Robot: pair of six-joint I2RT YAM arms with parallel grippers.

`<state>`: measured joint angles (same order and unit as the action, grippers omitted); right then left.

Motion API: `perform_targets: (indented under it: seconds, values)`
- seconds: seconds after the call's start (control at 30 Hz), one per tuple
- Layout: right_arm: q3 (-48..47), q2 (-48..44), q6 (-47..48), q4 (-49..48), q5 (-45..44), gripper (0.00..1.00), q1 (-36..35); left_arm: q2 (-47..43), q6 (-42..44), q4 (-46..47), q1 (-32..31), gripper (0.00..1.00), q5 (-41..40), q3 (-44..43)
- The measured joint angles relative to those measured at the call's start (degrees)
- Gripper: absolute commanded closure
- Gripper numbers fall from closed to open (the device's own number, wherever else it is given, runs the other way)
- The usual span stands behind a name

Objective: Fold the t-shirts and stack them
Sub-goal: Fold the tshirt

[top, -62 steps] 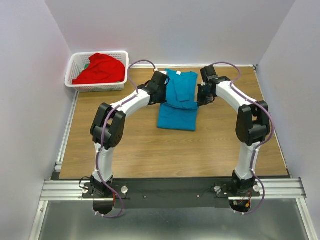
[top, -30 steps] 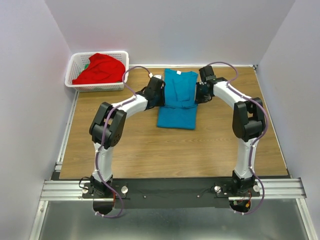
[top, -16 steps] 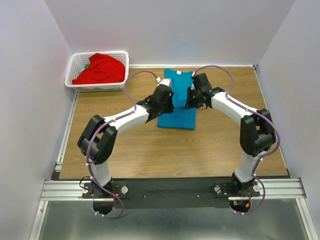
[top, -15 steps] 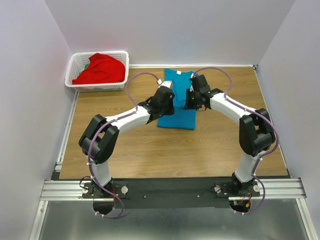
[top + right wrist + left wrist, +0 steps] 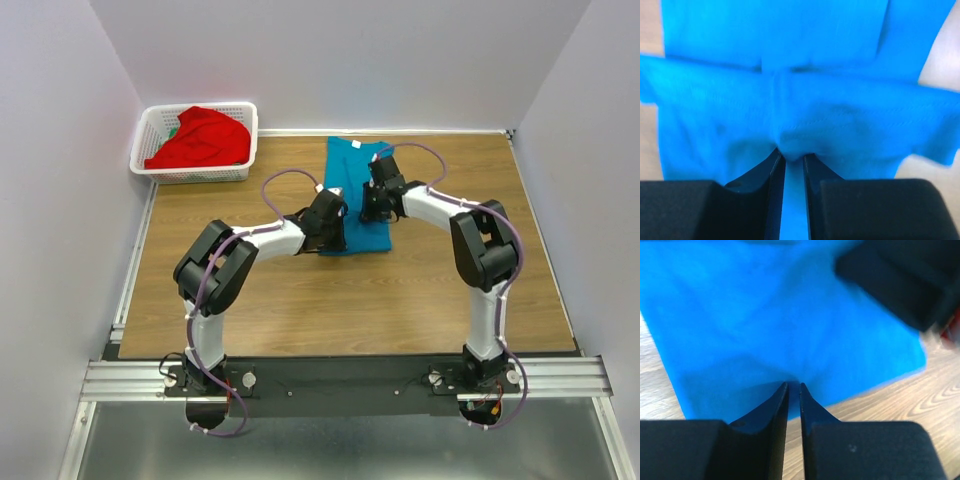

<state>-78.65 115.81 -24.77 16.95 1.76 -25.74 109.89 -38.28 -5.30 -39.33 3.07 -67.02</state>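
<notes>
The teal-blue t-shirt (image 5: 352,165) lies partly folded on the wooden table, its collar toward the far wall. My left gripper (image 5: 337,222) is low at its near left part. In the left wrist view that gripper (image 5: 793,385) is shut on the near edge of the teal-blue t-shirt (image 5: 790,315), and creases run to its tips. My right gripper (image 5: 369,208) is close beside it on the right. The right wrist view shows this gripper (image 5: 794,157) shut on a bunched fold of the shirt (image 5: 790,50). The red t-shirt (image 5: 200,135) lies heaped in the basket.
The white lattice basket (image 5: 150,162) stands at the far left corner of the table. Pale walls close in the left, right and back. A metal rail (image 5: 340,378) with both arm bases runs along the near edge. The right gripper's black body (image 5: 900,280) shows in the left wrist view.
Both grippers have moved from the shirt's outer sides inward, the left one also toward the near edge. The left jaws are shut on the cloth.
</notes>
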Motion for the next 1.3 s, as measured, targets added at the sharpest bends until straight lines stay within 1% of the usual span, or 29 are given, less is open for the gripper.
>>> perform_targets:
  seconds: [0.07,0.17,0.3,0.37,0.43,0.53,0.63,0.7,0.77,0.8,0.83,0.87,0.9,0.97,1.07,1.2,1.3]
  values:
    - [-3.61,2.34,0.50,-0.24,-1.03,0.73,0.28,0.07,-0.22,0.33,0.00,0.80,0.70,0.11]
    - [-12.50,7.37,1.55,-0.50,-1.99,0.73,1.55,0.07,-0.44,0.94,0.00,0.80,1.38,0.55]
    - [-26.88,15.15,3.06,-1.75,-2.67,0.71,5.77,0.07,-0.85,2.03,0.00,0.79,2.75,1.18]
    - [-31.28,17.42,3.87,-2.03,-2.45,0.69,7.61,0.04,-1.09,2.84,0.00,0.79,3.28,1.66]
    - [-33.29,17.92,4.46,-2.16,-1.88,0.69,9.03,-0.15,-1.51,3.82,0.00,0.79,3.78,2.36]
    - [-32.76,16.31,4.92,-2.60,1.11,0.69,10.47,-1.81,-2.47,5.35,0.00,0.77,4.11,5.05]
    - [-25.75,11.23,4.55,-3.21,5.95,0.65,10.47,-5.42,-3.43,6.51,0.61,0.77,4.09,8.92]
    - [-17.33,5.86,3.30,-5.77,11.69,0.62,10.54,-9.60,-4.28,8.94,1.22,0.77,4.04,12.68]
    - [-5.86,-1.62,0.26,-8.46,18.75,0.59,10.78,-15.28,-5.57,13.29,2.62,0.76,4.04,17.46]
    - [-2.82,-3.69,-0.68,-9.79,21.07,0.59,10.88,-18.05,-6.19,15.69,3.28,0.76,4.11,19.74]
    - [1.40,-6.19,-2.19,-12.90,23.87,0.59,11.08,-20.28,-6.60,18.16,3.76,0.76,4.04,21.49]
    - [8.37,-10.05,-5.29,-17.59,28.52,0.59,11.39,-21.97,-6.88,20.31,4.50,0.77,4.09,22.62]
    - [10.86,-11.41,-6.56,-19.96,30.32,0.58,11.52,-22.95,-7.13,22.53,4.92,0.76,4.09,23.39]
    - [19.98,-14.10,-12.52,-30.64,35.56,0.58,11.87,-22.73,-7.54,26.56,5.09,0.78,4.66,23.67]
    - [29.62,-12.90,-18.78,-41.46,39.95,0.59,12.11,-19.19,-8.33,30.67,5.07,0.81,6.25,23.37]
    - [36.54,-7.45,-24.83,-51.12,42.93,0.62,13.14,-12.44,-11.04,33.62,5.40,0.82,8.48,24.22]
    - [39.56,-2.91,-28.61,-56.98,46.01,0.62,15.67,-10.29,-13.00,34.53,6.40,0.82,9.55,27.39]
